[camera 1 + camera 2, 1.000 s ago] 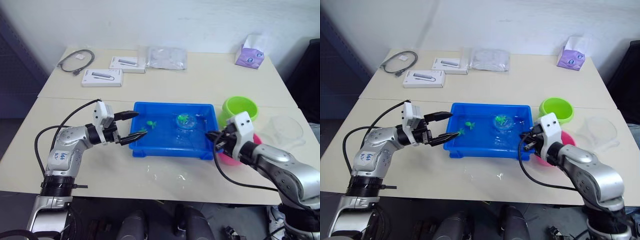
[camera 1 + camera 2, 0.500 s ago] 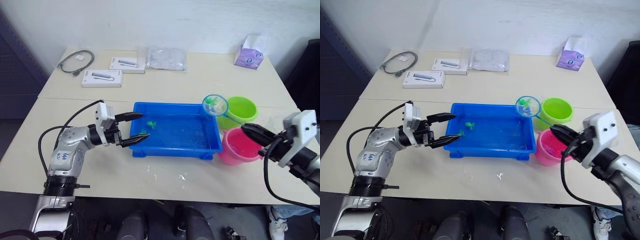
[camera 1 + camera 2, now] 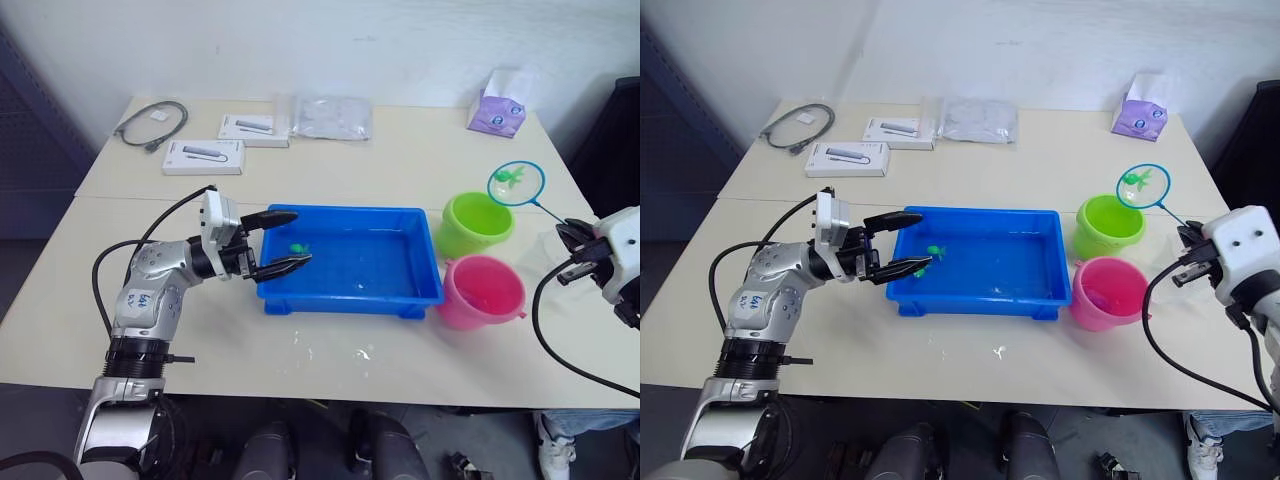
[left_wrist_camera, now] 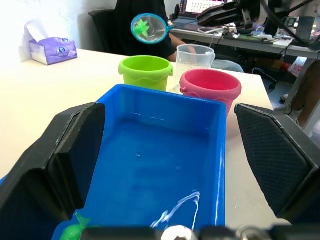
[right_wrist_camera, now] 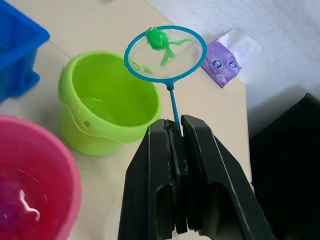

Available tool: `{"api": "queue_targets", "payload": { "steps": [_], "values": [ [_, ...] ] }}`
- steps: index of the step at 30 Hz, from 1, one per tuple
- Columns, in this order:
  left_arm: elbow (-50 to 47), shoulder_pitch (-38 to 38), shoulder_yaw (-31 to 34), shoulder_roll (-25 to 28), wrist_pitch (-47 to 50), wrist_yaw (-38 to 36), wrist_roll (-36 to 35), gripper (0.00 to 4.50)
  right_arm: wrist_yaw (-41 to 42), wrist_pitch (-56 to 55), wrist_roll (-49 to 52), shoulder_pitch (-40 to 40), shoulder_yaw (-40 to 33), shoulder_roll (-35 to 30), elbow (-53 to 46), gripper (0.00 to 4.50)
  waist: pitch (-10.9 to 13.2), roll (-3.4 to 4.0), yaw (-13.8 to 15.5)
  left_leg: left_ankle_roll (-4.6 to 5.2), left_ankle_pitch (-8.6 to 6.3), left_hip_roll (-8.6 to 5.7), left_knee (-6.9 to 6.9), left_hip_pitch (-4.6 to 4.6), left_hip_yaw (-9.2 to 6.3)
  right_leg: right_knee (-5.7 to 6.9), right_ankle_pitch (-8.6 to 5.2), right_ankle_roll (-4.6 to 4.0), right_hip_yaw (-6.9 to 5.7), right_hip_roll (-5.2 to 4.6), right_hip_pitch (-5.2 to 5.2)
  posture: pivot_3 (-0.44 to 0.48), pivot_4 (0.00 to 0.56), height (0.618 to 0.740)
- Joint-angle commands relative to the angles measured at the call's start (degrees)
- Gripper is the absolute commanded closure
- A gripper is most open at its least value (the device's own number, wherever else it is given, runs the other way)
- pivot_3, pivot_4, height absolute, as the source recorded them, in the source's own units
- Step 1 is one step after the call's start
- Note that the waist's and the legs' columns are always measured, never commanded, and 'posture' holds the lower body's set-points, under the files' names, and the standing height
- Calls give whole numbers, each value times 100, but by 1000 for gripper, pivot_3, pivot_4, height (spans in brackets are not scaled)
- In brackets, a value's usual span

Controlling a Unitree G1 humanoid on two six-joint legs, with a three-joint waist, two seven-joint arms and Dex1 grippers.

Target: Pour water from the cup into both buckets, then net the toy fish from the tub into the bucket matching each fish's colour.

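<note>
two right jaws clamp the net (image 5: pixel 165 52) handle — left jaws wide at tub (image 3: pixel 400 290).

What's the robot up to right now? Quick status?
Right end effector shut on net, green fish inside, beside green bucket. Left end effector open at tub. Nothing blocking.

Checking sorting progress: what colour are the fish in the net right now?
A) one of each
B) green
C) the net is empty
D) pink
B: the net, held by the right gripper near the green bucket, carries only bright green fish; no pink shows in the hoop.
</note>
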Motion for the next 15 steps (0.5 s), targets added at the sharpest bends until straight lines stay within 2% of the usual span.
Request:
{"api": "queue_targets", "payload": {
  "steps": [1,7,15],
  "values": [
    [-154,-112,40,10,-1,46,-48,51,-161,-853,-920,165,138,-369,158,4500,0,0,13,0,0,0,0,0,-2,0,0,0,-1,0,1,0,150,740],
    [-287,-64,32,12,89,124,-69,51,-832,-2474,-2756,536,571,-1111,594,4500,0,1,1,-3,1,0,0,2,1,-2,0,0,2,-1,4,0,150,740],
    [-359,-100,20,-4,172,186,-84,51,-1451,-3411,-3487,496,634,-1304,1374,4500,0,1,-4,-9,5,3,-1,13,3,-4,0,1,6,2,13,0,150,740]
  ]
}}
